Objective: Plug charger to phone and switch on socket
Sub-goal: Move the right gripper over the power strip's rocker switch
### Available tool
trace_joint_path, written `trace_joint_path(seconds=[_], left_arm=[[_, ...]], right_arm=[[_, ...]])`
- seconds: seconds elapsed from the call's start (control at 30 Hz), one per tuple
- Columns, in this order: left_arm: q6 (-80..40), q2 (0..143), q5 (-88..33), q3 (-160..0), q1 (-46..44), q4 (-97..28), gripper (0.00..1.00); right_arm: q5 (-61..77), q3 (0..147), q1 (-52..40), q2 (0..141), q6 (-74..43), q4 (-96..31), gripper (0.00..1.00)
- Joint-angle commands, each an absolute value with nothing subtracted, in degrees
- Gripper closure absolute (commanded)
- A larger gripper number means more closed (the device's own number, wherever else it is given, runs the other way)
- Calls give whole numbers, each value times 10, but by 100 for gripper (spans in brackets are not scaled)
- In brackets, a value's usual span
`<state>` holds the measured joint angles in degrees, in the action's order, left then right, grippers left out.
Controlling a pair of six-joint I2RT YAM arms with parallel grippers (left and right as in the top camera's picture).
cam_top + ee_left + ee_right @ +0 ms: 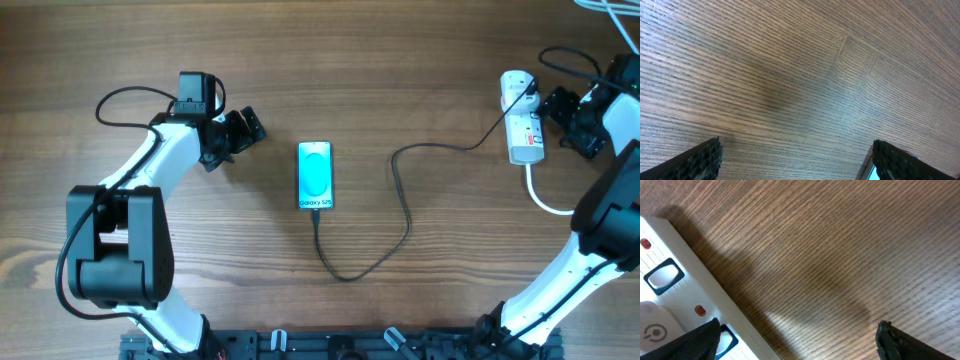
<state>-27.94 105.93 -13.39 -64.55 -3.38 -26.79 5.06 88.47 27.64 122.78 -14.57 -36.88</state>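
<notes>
Phone (pixel 315 177) lies flat, screen lit. Charger (pixel 404 215) meets its near end, loops right of phone, then runs to socket (pixel 522 120), far right of phone. Left gripper (pixel 250 128) near phone's left, spread wide, empty. Right gripper (pixel 556 112) beside socket, spread wide, empty

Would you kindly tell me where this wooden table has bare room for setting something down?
Bare: the wooden table above the turquoise-screened phone, from the left gripper across to the white power strip; also between the loop of the thin black cable and the right arm. Crowded: around the strip, with the right gripper and thick white lead.
</notes>
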Motion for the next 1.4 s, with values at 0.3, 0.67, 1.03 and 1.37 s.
trace_joint_path(seconds=[0.3,0.67,1.03,1.37], left_arm=[[-274,1047,-136,-646,-31,-268,0],[-274,1047,-136,-646,-31,-268,0],[-274,1047,-136,-646,-31,-268,0],[-274,1047,-136,-646,-31,-268,0]], right_arm=[[67,848,273,1243,-154,-372,0],[91,848,261,1243,-152,-394,0],[-37,847,258,1243,-226,-397,0],[39,847,261,1243,-195,-371,0]])
